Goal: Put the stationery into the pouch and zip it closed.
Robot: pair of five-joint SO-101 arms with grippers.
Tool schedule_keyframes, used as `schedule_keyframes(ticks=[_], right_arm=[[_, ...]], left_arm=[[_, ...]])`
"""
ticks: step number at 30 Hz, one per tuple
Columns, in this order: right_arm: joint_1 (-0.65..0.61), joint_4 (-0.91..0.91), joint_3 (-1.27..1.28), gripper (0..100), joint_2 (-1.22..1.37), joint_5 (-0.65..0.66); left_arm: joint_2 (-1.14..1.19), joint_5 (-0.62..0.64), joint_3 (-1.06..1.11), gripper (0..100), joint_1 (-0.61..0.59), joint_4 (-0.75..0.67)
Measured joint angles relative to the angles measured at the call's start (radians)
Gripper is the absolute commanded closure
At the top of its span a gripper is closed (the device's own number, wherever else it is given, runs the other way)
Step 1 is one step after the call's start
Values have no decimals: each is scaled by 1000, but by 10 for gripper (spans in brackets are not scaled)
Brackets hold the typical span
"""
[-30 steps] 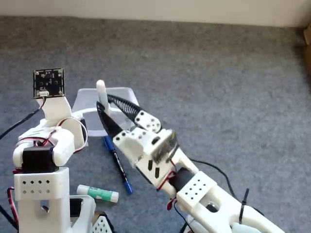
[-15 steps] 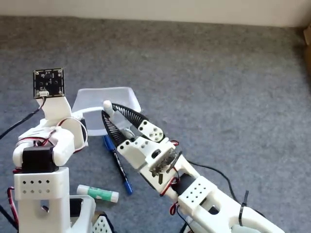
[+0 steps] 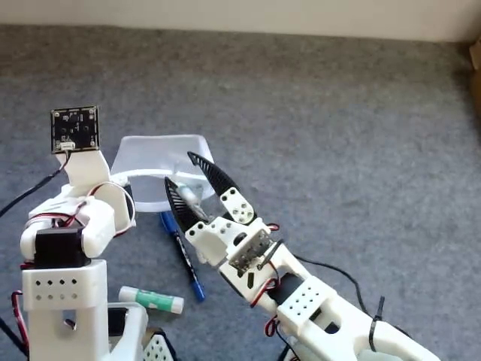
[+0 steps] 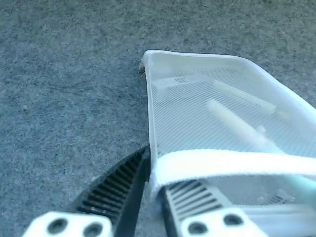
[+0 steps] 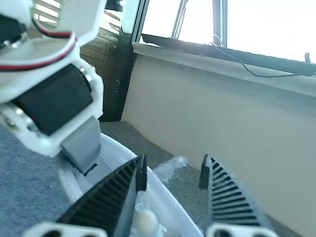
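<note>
Looking down, the grey desk [image 3: 338, 113] took up most of the shot, with the right arm [image 3: 316, 308] angled in from the near-right corner and the left arm [image 3: 68, 233] standing by the left edge

The pouch [image 3: 150, 154], see-through white mesh, sat in the left half of the desk, about midway back, with its mouth open. The left gripper [image 4: 154, 190] was clamped on the pouch's white rim band, one finger on each side of it. The right gripper [image 3: 179, 168] hung right over the open mouth, fingers well apart, gripping nothing.

A blue pen [image 3: 183, 256] lay on the desk just in front of the pouch, beside the right arm. A glue stick [image 3: 150, 299], green and white, lay nearer the near-left corner, next to the left arm's base. Through the mesh a couple of white sticks [image 4: 237, 126] were inside the pouch, and a small white piece [image 5: 144, 220] sat right below the right gripper's fingers, couldn't tell what it was
</note>
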Motion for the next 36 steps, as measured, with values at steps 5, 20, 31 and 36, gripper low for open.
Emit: schedule_keyframes(ticks=[5, 20, 31, 36], right_arm=[[0, 2, 5, 832, -31, 0], [0, 993, -152, 832, -566, -267], [0, 1418, -324, 833, -600, -276], [0, 1419, -325, 833, -591, -276]], left_arm=[[0, 0, 0, 994, 0, -3], [0, 0, 0, 994, 0, -3], [2, 52, 2, 994, -161, -31], [2, 132, 2, 994, -328, -69]])
